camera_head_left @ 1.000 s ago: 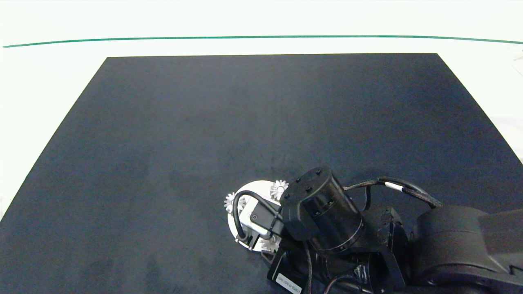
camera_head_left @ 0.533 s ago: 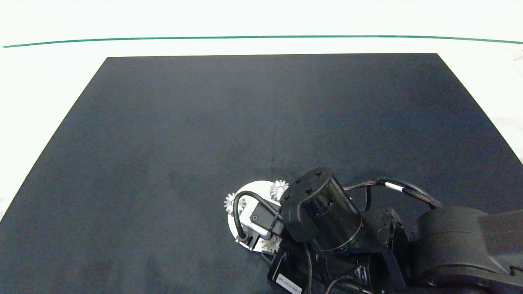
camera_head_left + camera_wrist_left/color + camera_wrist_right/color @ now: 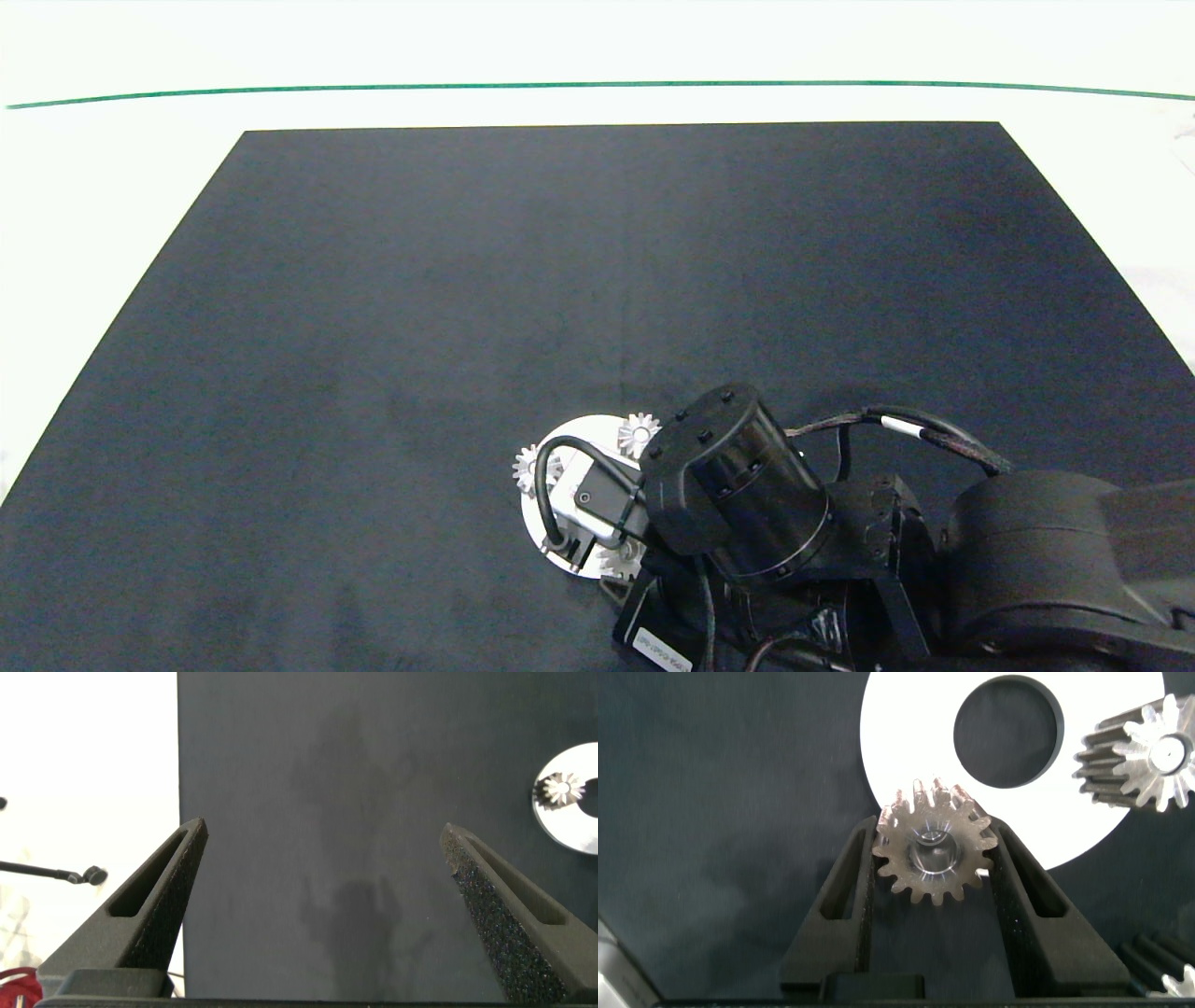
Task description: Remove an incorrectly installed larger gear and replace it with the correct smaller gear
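From above, the right arm reaches in over the white ring plate [image 3: 583, 431] near the front of the dark mat [image 3: 467, 280]. Its wrist hides most of the plate. Two fluted silver gears [image 3: 639, 434] peek out at the plate's far rim, with a third partly seen at the near edge. The left arm is out of this view.

From the left wrist, the left gripper [image 3: 327, 873] hangs idle over bare mat, jaws spread wide, nothing between them. The plate sits well off to one side.

From the right wrist comes the action. The right gripper [image 3: 932, 873] has its fingers [image 3: 854, 882] closed in on a gear [image 3: 933, 849], one finger on each flank. This gear has short blunt teeth and a wide round centre, so I read it as the larger gear, not the star-toothed one. It sits at the plate's rim, beside the big centre hole [image 3: 1007, 730]; whether it is lifted or seated, I can't tell. Another fluted gear [image 3: 1148, 754] stands on the plate opposite.

The larger gear is between the right gripper's fingers, so its removal isn't done. What appears left is taking this gear away and seating the smaller replacement.
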Controlling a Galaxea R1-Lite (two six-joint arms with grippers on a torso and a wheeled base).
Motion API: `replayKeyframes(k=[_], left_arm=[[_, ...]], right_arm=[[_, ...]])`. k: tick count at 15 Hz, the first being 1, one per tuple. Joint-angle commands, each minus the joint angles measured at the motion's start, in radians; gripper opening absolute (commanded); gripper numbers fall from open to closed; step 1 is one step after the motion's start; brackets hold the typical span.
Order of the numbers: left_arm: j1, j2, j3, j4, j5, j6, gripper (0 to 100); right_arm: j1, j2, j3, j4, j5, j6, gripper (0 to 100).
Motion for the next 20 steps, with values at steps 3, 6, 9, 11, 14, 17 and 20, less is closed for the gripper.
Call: replayKeyframes(k=[3, 6, 9, 11, 14, 17, 20], left_arm=[[0.0, 0.001, 0.0, 0.006, 0.0, 0.001, 100], [0.0, 0.001, 0.002, 0.006, 0.0, 0.001, 100], [0.0, 0.001, 0.0, 0.004, 0.0, 0.001, 100], [0.0, 0.001, 0.0, 0.006, -0.001, 0.001, 100], [0.0, 0.001, 0.002, 0.006, -0.001, 0.001, 100], [0.0, 0.001, 0.0, 0.004, 0.0, 0.001, 100], [0.0, 0.001, 0.0, 0.006, -0.001, 0.001, 100]], right_arm=[[-0.001, -0.004, -0.009, 0.026, -0.001, -0.004, 28], [-0.003, 0.0, -0.011, 0.028, -0.001, -0.002, 28], [-0.003, 0.002, -0.014, 0.028, -0.001, -0.002, 28], [-0.003, 0.0, -0.015, 0.028, -0.001, -0.002, 28], [-0.003, 0.0, -0.015, 0.026, -0.001, -0.001, 100], [-0.003, 0.0, -0.015, 0.028, -0.001, -0.001, 100], [-0.003, -0.004, -0.014, 0.026, 0.0, 0.002, 100]])
